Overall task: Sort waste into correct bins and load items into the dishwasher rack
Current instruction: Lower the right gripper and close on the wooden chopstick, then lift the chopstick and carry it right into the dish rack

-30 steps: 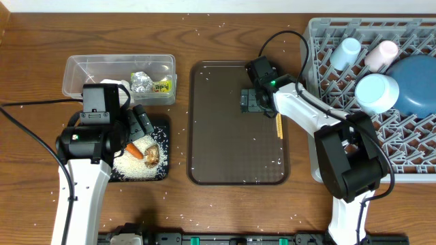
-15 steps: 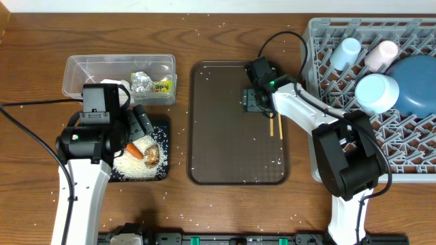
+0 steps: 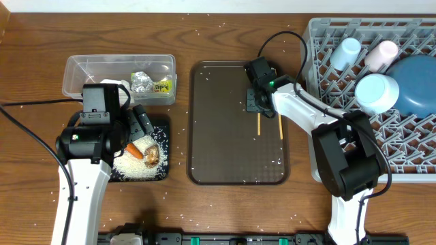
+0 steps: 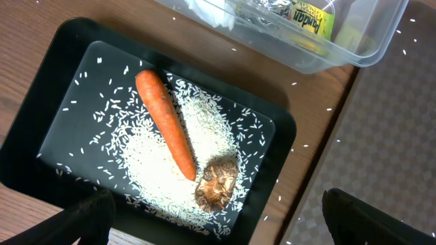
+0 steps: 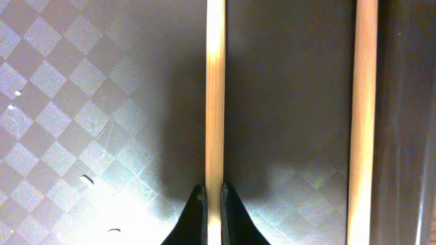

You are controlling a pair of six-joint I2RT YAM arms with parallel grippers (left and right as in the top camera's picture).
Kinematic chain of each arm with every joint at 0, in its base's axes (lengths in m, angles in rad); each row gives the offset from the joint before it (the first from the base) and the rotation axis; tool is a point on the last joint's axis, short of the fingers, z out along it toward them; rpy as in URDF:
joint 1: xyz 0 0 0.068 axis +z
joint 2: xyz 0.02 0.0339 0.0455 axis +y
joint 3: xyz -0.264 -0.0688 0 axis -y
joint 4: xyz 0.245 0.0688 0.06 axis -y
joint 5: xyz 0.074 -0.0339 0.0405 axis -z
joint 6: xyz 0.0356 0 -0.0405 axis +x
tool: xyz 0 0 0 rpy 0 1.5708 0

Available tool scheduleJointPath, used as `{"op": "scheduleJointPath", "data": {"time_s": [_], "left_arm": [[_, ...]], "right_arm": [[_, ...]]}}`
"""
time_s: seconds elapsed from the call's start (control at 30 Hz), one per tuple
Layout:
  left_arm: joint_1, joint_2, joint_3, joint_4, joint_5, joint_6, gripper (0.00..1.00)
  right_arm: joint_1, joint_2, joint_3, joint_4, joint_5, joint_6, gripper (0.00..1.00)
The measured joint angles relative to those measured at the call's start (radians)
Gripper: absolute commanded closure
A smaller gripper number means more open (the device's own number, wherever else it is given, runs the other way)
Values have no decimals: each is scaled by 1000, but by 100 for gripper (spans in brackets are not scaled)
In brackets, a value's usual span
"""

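My right gripper point(image 3: 256, 106) is over the brown serving tray point(image 3: 225, 150), shut on one wooden chopstick point(image 5: 214, 95). Its fingertips point(image 5: 196, 211) pinch the stick near its middle. The other chopstick point(image 5: 364, 102) lies parallel to the right, on the tray point(image 3: 280, 126). My left gripper point(image 4: 231, 228) hangs open above the black tray point(image 4: 61, 82). That tray holds the carrot point(image 4: 165, 122), the brown food lump point(image 4: 218, 185) and rice point(image 4: 160, 170). The clear tub point(image 3: 82, 71) holds the foil ball point(image 3: 142, 80), the packet point(image 3: 161, 86) and a white napkin point(image 4: 211, 10).
The grey dishwasher rack point(image 3: 320, 41) at right carries the dark-blue plate point(image 3: 415, 85), an upturned white bowl point(image 3: 377, 92), a light-blue cup point(image 3: 345, 51) and a pale cup point(image 3: 383, 53). Rice grains are scattered over the wooden table and the serving tray.
My right gripper has gone from open to shut on one chopstick and drawn it left, away from the other stick. The left arm has not moved.
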Motion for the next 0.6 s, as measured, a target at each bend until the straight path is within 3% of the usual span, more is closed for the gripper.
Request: {"op": "scheduleJointPath", "data": {"time_s": [0.43, 0.6], "left_arm": [[0, 0, 0, 0, 0, 0, 2], [0, 0, 0, 0, 0, 0, 2]], "right_arm": [[-4, -29, -3, -59, -65, -4, 99], [-19, -143, -9, -76, -94, -77, 99]]}}
